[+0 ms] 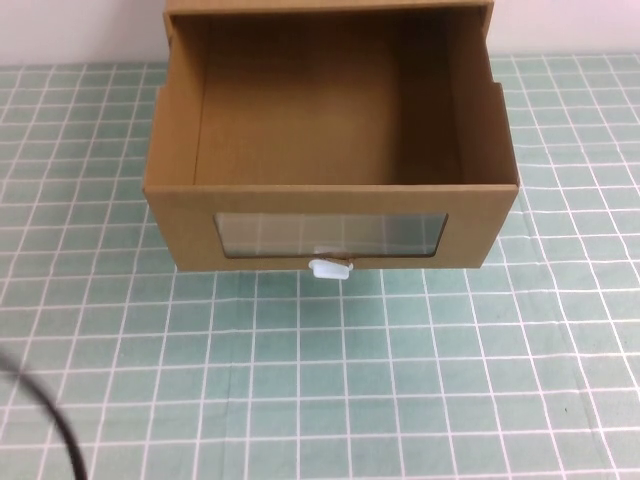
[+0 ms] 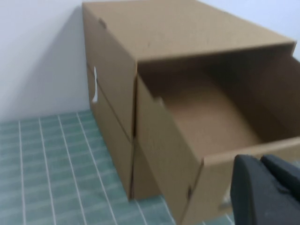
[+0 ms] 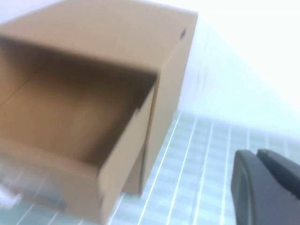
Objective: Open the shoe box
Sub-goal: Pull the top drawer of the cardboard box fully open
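Note:
The brown cardboard shoe box (image 1: 330, 8) stands at the back of the table with its drawer (image 1: 170, 180) pulled out toward me; the drawer looks empty inside. The drawer's front has a clear window (image 1: 330, 233) and a white pull tab (image 1: 331, 267) below it. Neither gripper appears in the high view. In the left wrist view my left gripper (image 2: 259, 160) hangs shut and empty near the drawer's (image 2: 206, 122) front left corner. In the right wrist view my right gripper (image 3: 256, 154) is shut and empty, off to the right side of the box (image 3: 103, 33), above the mat.
A green mat with a white grid (image 1: 320, 380) covers the table. A black cable (image 1: 50, 420) crosses the near left corner. A white wall (image 1: 80, 30) rises right behind the box.

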Available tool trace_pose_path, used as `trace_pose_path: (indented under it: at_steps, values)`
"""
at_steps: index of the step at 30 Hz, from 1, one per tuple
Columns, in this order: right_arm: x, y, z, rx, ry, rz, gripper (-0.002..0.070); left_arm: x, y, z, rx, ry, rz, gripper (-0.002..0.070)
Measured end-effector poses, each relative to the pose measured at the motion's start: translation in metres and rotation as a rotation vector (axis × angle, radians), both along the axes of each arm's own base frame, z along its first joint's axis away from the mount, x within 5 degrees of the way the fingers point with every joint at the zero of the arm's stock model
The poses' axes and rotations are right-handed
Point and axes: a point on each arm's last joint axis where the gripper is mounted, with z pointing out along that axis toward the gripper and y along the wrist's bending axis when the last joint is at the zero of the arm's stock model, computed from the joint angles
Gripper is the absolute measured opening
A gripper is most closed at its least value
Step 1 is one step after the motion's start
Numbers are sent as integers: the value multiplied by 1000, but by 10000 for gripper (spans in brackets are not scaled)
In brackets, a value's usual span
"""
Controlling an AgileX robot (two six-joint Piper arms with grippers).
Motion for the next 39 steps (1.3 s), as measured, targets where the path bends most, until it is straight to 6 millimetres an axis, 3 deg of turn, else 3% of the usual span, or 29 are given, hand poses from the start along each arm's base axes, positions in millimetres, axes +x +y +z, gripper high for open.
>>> trace_pose_path:
  at_steps: [4, 8, 13, 30, 34, 39]
  values:
    - [-32, -9, -37, 81, -22, 28, -13, -16, 4, -38, -40, 3, 12, -5]
    - [-49, -15, -62, 128, -89, 43, -13, -23, 7, -55, -52, -7, 21, -5]
    - [-54, -16, -91, 142, -69, 49, -13, -24, 7, -56, -58, -12, 23, -5]
    - [-44, -11, -202, 49, 247, 34, -13, -24, 7, -56, -56, -16, 23, -5]
    - [-46, -12, -222, 27, 305, 29, -13, -24, 8, -56, -35, -33, 34, -5]
    - [-47, -12, -231, 22, 318, 29, -13, -25, 15, -55, 107, -115, 82, -5]
